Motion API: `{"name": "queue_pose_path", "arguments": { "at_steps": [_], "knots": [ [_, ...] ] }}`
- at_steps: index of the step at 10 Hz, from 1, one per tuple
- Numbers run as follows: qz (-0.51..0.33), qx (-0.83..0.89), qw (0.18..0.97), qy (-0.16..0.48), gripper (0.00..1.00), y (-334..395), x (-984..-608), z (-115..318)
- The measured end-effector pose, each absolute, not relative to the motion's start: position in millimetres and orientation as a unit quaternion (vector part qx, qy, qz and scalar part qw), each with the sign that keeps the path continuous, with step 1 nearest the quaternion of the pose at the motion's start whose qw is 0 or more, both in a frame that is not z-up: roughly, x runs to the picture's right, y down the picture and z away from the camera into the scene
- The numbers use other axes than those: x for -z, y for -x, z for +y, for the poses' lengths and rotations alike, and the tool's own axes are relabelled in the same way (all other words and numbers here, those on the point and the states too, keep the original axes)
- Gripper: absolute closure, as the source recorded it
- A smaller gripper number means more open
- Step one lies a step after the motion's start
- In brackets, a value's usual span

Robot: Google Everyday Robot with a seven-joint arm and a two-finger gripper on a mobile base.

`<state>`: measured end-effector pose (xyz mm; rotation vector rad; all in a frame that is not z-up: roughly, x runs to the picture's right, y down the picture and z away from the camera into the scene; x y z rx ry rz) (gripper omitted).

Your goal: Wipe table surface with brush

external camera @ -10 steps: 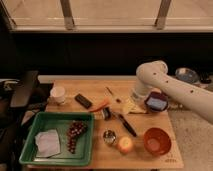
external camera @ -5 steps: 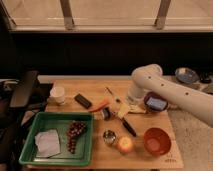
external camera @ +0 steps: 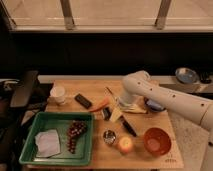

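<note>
Brush (external camera: 106, 114) unmoved; gripper (external camera: 121, 104) shifted left, now near it.

1. A white arm reached in from the right, and its gripper (external camera: 121, 106) hung low over the middle of the table surface (external camera: 107, 156).
2. The brush (external camera: 106, 114) lay just left of the gripper; contact between them could not be made out.
3. An orange carrot (external camera: 101, 105) and the gripper's pale yellow finger (external camera: 116, 116) flanked the brush.
4. A black block (external camera: 83, 100) and a white cup (external camera: 58, 93) sat towards the back left.
5. The green tray (external camera: 55, 115) at front left held a white cloth (external camera: 47, 142) and dark grapes (external camera: 75, 132).
6. A metal cup (external camera: 109, 136), a yellow fruit (external camera: 125, 145) and an orange bowl (external camera: 156, 141) lined the front, near a black-handled utensil (external camera: 129, 127).
</note>
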<state>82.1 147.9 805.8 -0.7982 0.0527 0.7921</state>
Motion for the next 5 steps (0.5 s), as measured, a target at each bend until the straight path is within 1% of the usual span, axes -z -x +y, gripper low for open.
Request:
{"name": "queue_pose_path", "arguments": {
  "at_steps": [5],
  "knots": [
    [0.035,-0.386,0.825,0.411,0.20,-75,-835,173]
  ]
}}
